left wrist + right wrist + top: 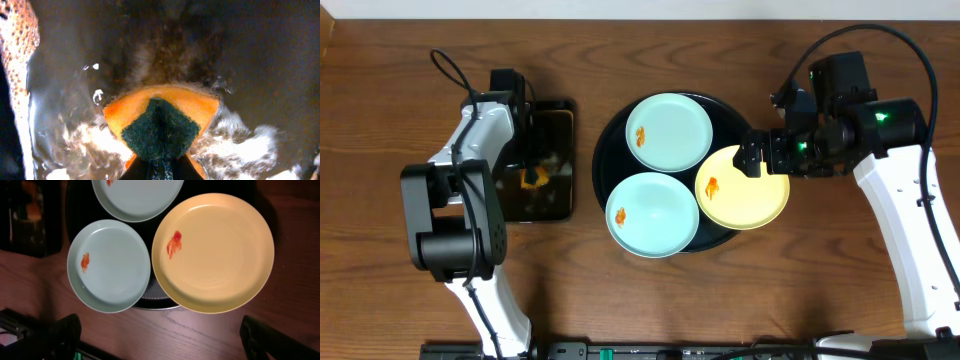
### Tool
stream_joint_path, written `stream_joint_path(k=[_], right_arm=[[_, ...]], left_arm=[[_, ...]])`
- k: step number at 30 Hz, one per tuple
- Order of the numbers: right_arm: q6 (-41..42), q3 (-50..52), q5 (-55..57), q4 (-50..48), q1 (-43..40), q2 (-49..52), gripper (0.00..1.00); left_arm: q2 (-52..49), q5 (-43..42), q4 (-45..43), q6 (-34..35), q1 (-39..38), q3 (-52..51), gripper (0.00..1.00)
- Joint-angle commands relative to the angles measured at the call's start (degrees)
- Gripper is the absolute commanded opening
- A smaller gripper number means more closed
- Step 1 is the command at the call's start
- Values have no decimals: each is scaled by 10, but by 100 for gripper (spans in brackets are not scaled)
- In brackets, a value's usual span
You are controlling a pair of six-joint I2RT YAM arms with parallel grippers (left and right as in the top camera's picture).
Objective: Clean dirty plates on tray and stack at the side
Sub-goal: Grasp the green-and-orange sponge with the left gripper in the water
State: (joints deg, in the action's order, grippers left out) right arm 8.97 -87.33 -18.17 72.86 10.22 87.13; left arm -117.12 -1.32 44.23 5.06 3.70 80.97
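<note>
The round black tray [611, 140] holds three plates, each with an orange smear: a blue-green one at the back [670, 132], a blue-green one at the front [653, 213], and a yellow one [745, 190] overhanging the right rim. My right gripper [765, 157] is open and empty, hovering above the yellow plate's far edge. In the right wrist view its fingers [165, 335] are wide apart over the table, below the yellow plate [215, 255], a blue-green plate [110, 265] and the tray rim [160, 302]. My left gripper [160, 171] is shut on an orange sponge [160, 117] with a dark green pad.
A smaller rectangular black tray [552, 205] lies left of the round tray, with my left gripper [528, 165] and the sponge [533, 180] over it. Its wet, foamy surface [240, 145] fills the left wrist view. It also shows in the right wrist view [25, 220].
</note>
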Motion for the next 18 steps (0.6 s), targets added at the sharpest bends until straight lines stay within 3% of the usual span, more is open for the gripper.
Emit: stream_joint_path(k=[1,2,3,4,8,18], right_arm=[[0,-9,2,0,6,-3,99],[0,-9,2,0,6,-3,99],[0,-10,2,0,6,-3,99],[0,-9,2,0,6,-3,99],[0,-9,2,0,6,-3,99],[0,-9,2,0,6,-3,99]], left_arm=[[46,3,19,-1,1,7,8],[63,3,20,-1,1,7,32],[74,3,22,-1,1,7,48],[84,3,22,-1,1,7,56],[95,4,24,-1,1,7,65],[57,56,-51,-1,2,-52,68]])
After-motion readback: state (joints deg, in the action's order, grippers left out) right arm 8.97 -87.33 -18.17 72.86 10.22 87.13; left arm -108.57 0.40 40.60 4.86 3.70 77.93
